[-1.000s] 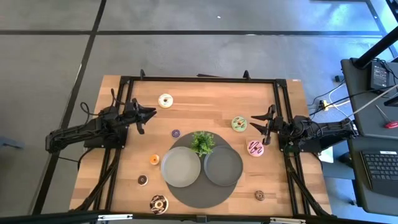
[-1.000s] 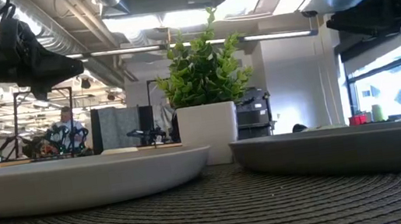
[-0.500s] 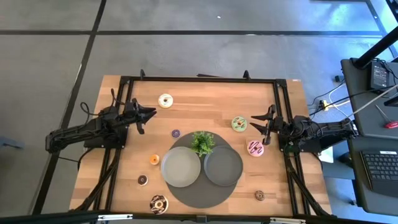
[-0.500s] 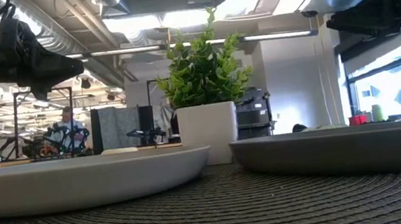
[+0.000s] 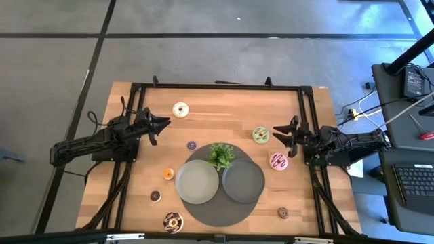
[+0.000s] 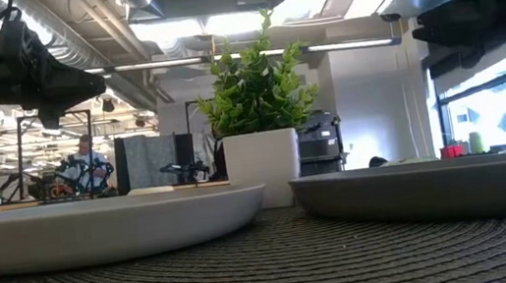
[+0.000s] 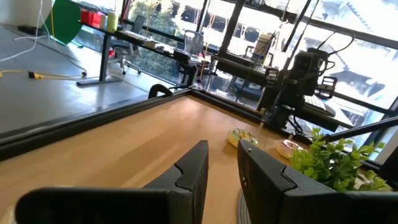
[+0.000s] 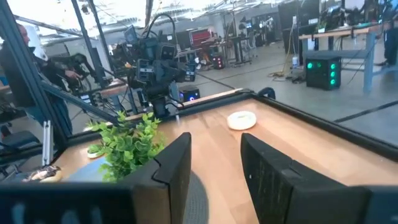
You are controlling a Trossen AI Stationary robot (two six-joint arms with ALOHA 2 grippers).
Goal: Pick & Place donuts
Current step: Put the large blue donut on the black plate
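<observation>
Several donuts lie on the wooden table: a white one at the far left, a green one and a pink one at the right, a chocolate one near the front edge. Minis lie between them: purple, orange, brown, tan. My left gripper hovers level at the table's left, near the white donut, open and holding nothing. My right gripper hovers level at the right, beside the green donut, open with nothing between its fingers.
Two round grey plates sit on a dark round mat at the table's middle front, with a small potted plant behind them. A black frame runs along the table's edges.
My right gripper has rolled about its own pointing line while staying in place and open. Nothing on the table has moved.
</observation>
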